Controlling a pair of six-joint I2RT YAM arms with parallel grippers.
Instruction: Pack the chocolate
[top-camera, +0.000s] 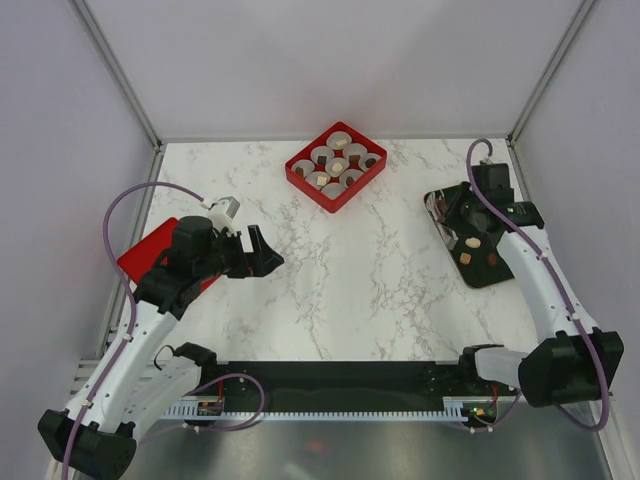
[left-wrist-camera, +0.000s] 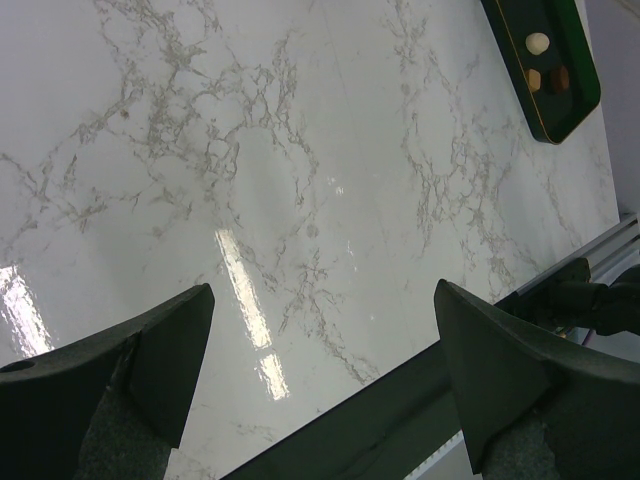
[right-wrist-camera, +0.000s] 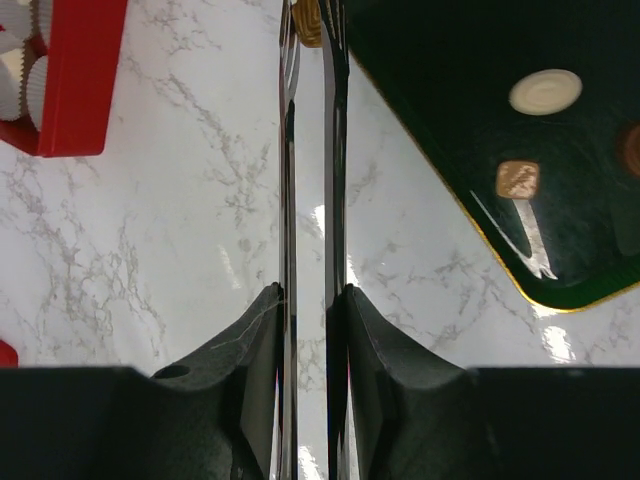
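- Our right end effector (right-wrist-camera: 310, 295) is clamped on the tweezers (right-wrist-camera: 336, 150), their blades nearly together. A tan bit shows at the tips, but we cannot tell if it is pinched.
- Our left end effector (left-wrist-camera: 322, 300) hangs spread apart over the counter (left-wrist-camera: 250, 150), holding nothing.
- Three pieces of chocolate (right-wrist-camera: 517, 178) lie on the dark tray (right-wrist-camera: 450, 150); others sit in paper cups (top-camera: 340, 138) inside the red box (top-camera: 303, 183).
- We judge each piece light, rigid, smooth and easily flicked: pinch across its sides, gently.
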